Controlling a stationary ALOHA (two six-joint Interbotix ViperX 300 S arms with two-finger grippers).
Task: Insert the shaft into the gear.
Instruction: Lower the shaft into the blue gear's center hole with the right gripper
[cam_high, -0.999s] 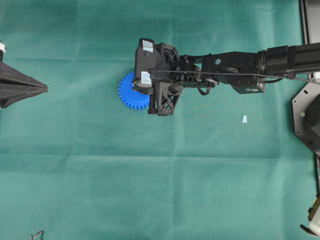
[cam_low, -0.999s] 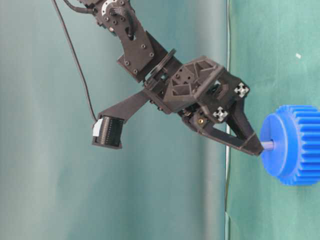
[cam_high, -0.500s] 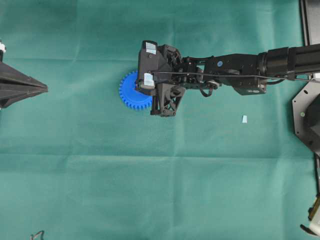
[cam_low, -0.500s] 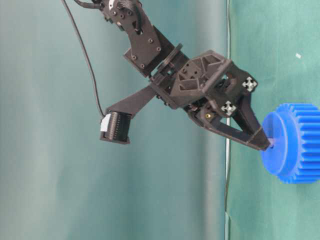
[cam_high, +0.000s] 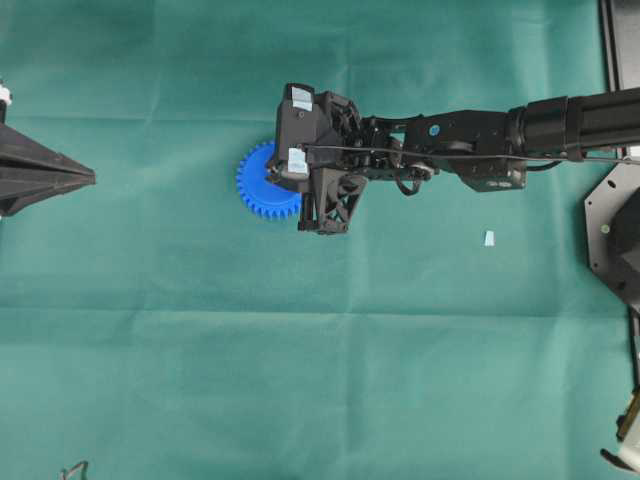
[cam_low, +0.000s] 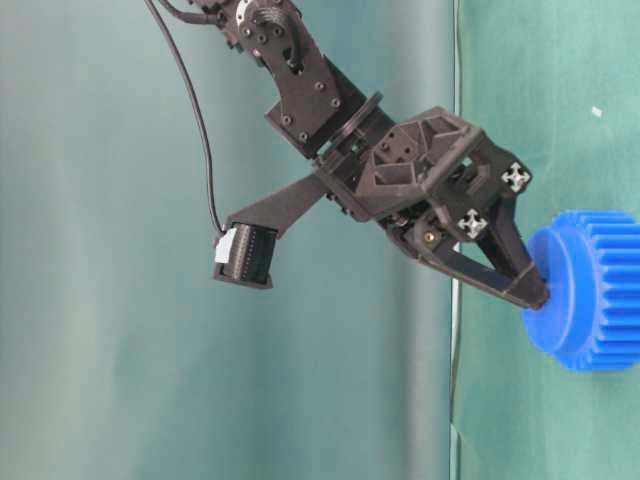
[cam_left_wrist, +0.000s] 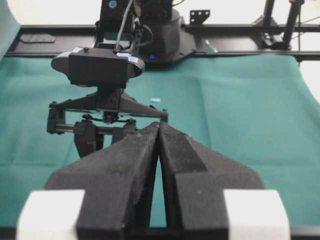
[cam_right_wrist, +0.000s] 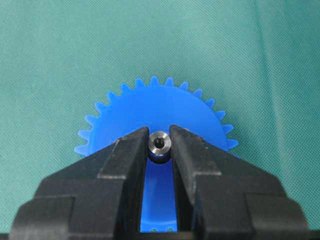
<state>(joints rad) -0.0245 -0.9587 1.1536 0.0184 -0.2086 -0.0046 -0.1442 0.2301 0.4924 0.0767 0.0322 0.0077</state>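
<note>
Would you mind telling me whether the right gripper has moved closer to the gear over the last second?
Yes. In the table-level view the right gripper has come down to the face of the blue gear, which has stayed put; the stretch of shaft seen between them earlier is gone.

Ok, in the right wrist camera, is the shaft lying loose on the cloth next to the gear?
No, the shaft is pinched between the right end effector's fingers, over the middle of the blue gear.

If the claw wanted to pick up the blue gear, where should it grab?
Probably across the toothed rim of the gear, coming straight down from above. It lies flat on the cloth, so only its edges are free, and the right claw with the shaft fills the middle.
</note>
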